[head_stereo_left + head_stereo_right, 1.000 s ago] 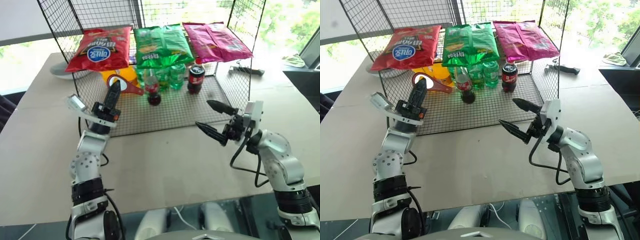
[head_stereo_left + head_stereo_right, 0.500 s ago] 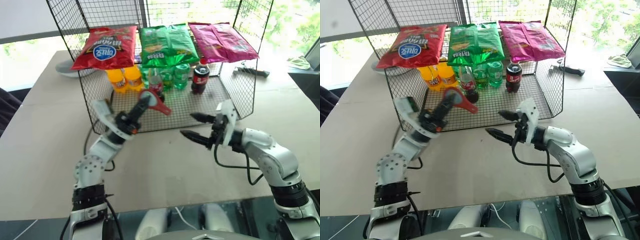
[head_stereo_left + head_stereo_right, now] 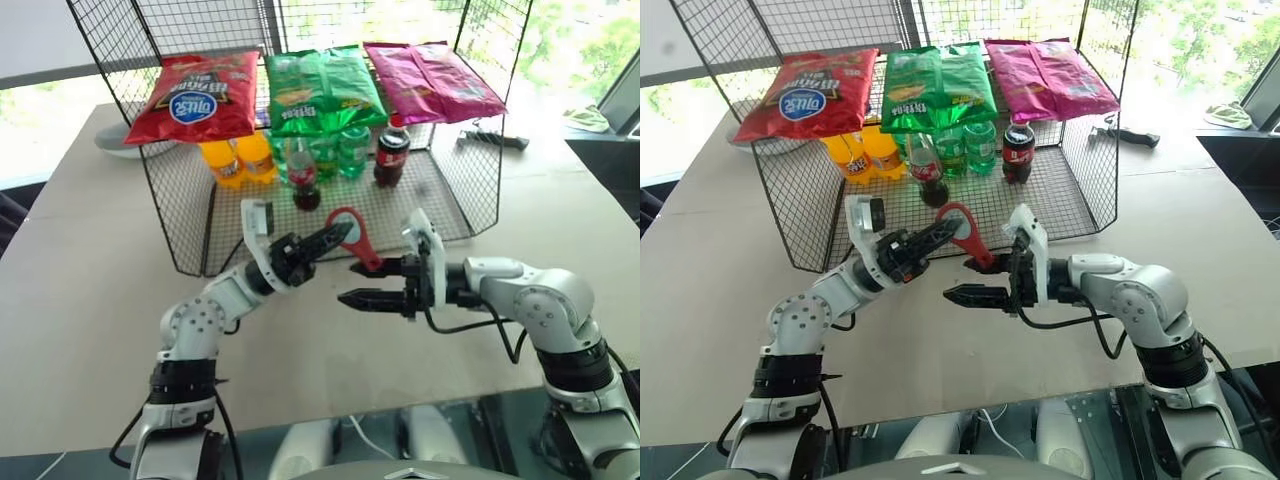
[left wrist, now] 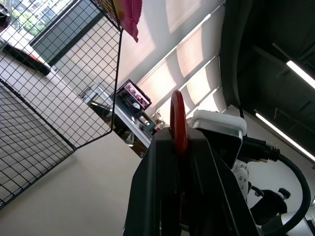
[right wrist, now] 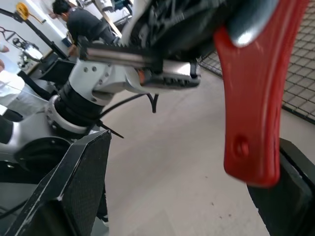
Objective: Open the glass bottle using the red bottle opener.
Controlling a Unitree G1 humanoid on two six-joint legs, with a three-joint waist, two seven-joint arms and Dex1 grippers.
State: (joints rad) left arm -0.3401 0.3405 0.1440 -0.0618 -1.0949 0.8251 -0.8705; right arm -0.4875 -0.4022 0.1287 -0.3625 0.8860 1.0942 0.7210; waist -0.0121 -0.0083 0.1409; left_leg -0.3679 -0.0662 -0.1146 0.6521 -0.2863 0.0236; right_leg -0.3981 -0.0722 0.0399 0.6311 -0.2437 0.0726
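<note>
At frame centre above the table [image 3: 90, 260], inside the wire cage [image 3: 190, 215] — the glass bottle [image 3: 303, 174], upright, near the middle of the upper half. Likely fragile, slick, top-heavy; best held round the body. Just below, the red bottle opener [image 3: 352, 236] — stiff, light — clamped at its ring head in the closed left pincer [image 3: 335, 233]. Right pincer [image 3: 357, 283] spread wide, empty, handle between its fingers.

Beige table [image 3: 90, 270] under wire rack [image 3: 190, 225]

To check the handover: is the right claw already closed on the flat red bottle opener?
No, the right claw stands open just below the flat red bottle opener, which the left claw grips.
</note>
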